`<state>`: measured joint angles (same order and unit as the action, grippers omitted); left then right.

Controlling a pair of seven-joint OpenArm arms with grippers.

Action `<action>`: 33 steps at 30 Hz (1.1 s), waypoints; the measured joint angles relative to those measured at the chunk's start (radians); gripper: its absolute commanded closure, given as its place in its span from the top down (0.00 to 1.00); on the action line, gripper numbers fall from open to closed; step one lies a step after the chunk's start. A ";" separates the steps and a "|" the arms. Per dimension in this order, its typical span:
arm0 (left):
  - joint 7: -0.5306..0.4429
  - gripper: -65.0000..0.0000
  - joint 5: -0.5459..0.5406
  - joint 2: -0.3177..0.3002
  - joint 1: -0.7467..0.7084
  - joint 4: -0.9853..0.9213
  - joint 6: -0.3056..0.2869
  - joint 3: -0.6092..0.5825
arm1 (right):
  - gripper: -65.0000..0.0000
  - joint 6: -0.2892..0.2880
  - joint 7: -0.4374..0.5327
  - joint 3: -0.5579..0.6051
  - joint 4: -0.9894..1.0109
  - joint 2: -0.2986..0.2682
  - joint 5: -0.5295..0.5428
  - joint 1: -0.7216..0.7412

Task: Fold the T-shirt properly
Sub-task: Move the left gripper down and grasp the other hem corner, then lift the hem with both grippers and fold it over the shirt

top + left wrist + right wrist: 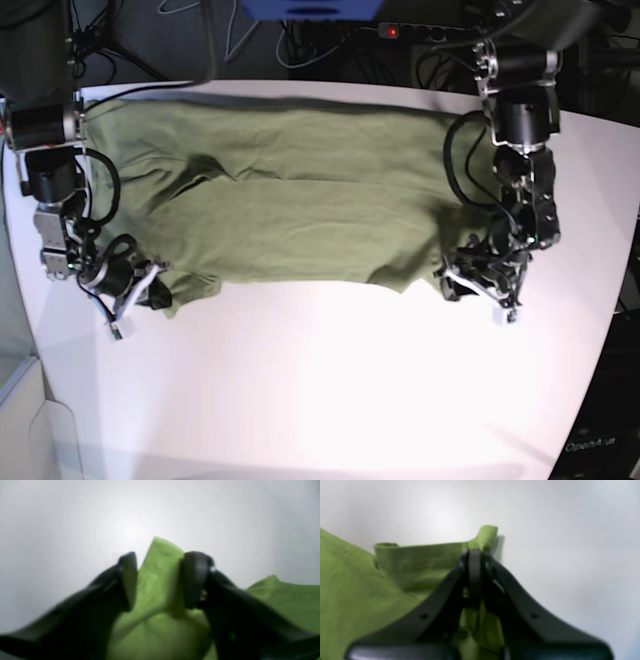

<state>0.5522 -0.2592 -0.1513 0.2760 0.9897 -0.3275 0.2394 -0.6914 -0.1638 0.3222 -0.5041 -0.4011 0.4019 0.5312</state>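
Note:
The olive-green T-shirt (290, 200) lies spread, wrinkled, across the far half of the white table (330, 380). At its near right corner my left gripper (475, 285) is down on the table. In the left wrist view its jaws (160, 580) stand partly apart, with a raised fold of the T-shirt (160, 630) filling the gap between them. My right gripper (150, 288) is at the near left corner. In the right wrist view it (475, 555) is shut on the T-shirt (357, 580), and a small tip of the hem pokes out past the fingertips.
Cables (200, 40) and a power strip (420, 32) lie beyond the table's far edge. The table's rounded edge runs close to the right arm's base at the left and to the left arm at the right. White tabletop stretches in front of the shirt.

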 measured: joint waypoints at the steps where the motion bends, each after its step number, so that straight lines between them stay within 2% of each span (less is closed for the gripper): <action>1: 0.003 0.24 -0.001 0.001 -0.003 0.000 -0.002 0.000 | 0.01 0.000 0.000 0.000 0.000 0.000 0.000 0.000; 3: 0.001 0.14 -0.006 0.002 -0.008 0.000 -0.004 0.000 | 0.01 0.000 0.000 0.000 0.000 0.000 0.000 0.000; 8: 0.024 0.05 -0.018 0.002 -0.022 0.014 -0.010 0.000 | 0.01 0.000 0.000 0.000 0.000 0.000 0.000 0.000; 13: 0.055 0.06 -0.108 -0.004 -0.041 0.040 -0.009 -0.001 | 0.01 0.000 0.000 0.000 0.000 0.002 0.000 0.000; 20: 0.093 0.06 -0.188 -0.026 -0.116 0.232 0.010 -0.004 | 0.01 0.000 0.002 -0.006 -0.006 0.009 -0.005 -0.001; 27: 0.097 0.06 -0.198 -0.025 -0.147 0.271 0.006 -0.006 | 0.01 0.000 -0.046 -0.006 -0.257 -0.004 -0.032 -0.135; 33: 0.093 0.06 -0.200 -0.025 -0.155 0.275 0.006 -0.006 | 0.01 -0.002 -0.153 -0.099 -0.564 -0.041 -0.057 -0.303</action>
<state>0.6449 -0.4591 -0.1764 0.1207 1.2652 -0.3218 0.2333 -0.6937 -0.3172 0.2230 -1.0683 -0.4419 0.3450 0.2283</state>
